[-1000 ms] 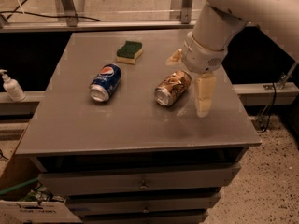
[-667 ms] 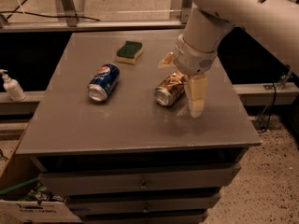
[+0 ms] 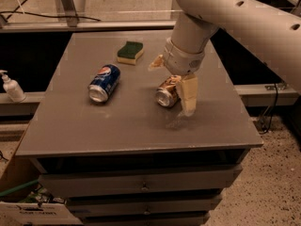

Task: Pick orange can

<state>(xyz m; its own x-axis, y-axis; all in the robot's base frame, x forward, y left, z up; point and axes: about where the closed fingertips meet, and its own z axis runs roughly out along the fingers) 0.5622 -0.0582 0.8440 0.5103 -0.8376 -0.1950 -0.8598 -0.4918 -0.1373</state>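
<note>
The gripper [image 3: 171,86] hangs wide open astride the orange can [image 3: 164,96] lying on the table [image 3: 94,126], grasping nothing; closing and lifting remain.

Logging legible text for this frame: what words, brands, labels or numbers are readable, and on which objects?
blue can: red-white-blue globe emblem shows; lettering too blurred to quote.
orange can: mottled print, nothing readable.
cardboard box: dark printed strip, too blurred to read.
pump bottle and sponge: no text visible.
gripper, open astride the orange can: no markings visible.
</note>
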